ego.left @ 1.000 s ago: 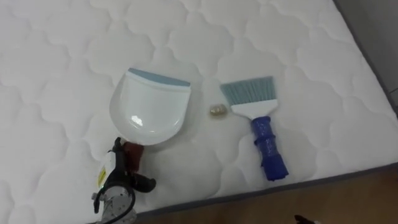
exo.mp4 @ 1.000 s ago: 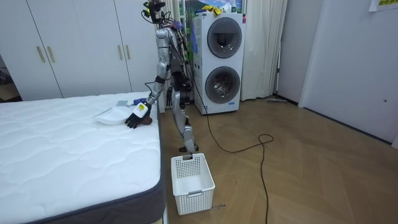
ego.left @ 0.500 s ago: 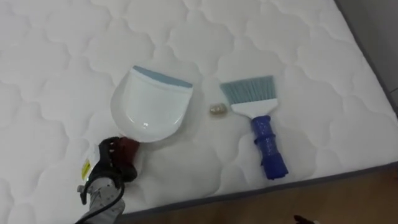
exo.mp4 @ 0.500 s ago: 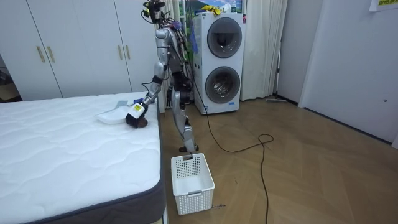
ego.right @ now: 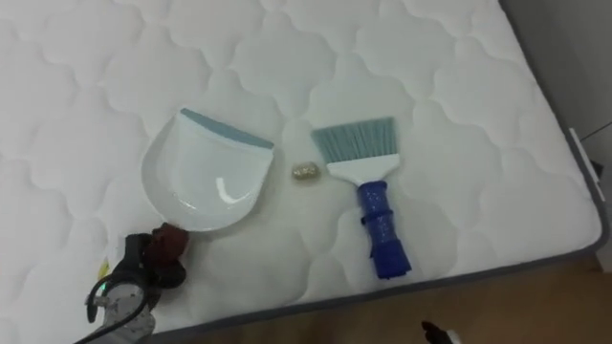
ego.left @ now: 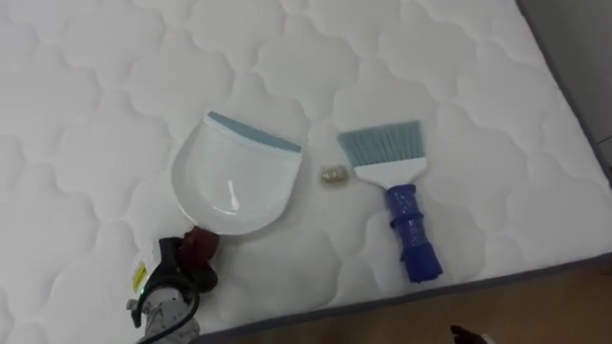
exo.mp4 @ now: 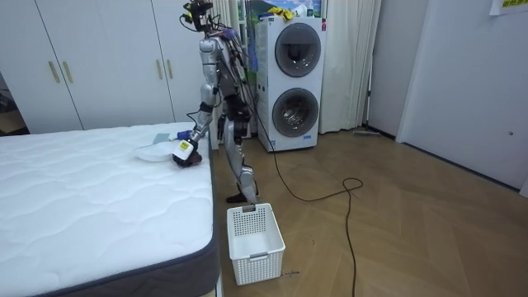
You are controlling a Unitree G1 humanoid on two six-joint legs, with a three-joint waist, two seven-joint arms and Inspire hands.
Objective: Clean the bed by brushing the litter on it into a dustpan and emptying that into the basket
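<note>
Lower left: the left hand (ego.left: pixel 172 282) gripped the red handle of the white dustpan (ego.left: pixel 239 177), which rested mid-frame on the mattress (ego.left: pixel 459 76). A small scrap (ego.left: pixel 332 175) lay between the dustpan and the blue-handled brush (ego.left: pixel 402 205), right of centre.

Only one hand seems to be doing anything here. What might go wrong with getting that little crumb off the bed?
1. The crumb lies beside the dustpan, off the end of its blue lip, so sliding the pan may nudge it away rather than scoop it.
2. The left hand grips only the handle's end, so the pan might twist or tip.
3. The brush lies untouched with its handle near the mattress edge. A bump could send it to the floor.
</note>
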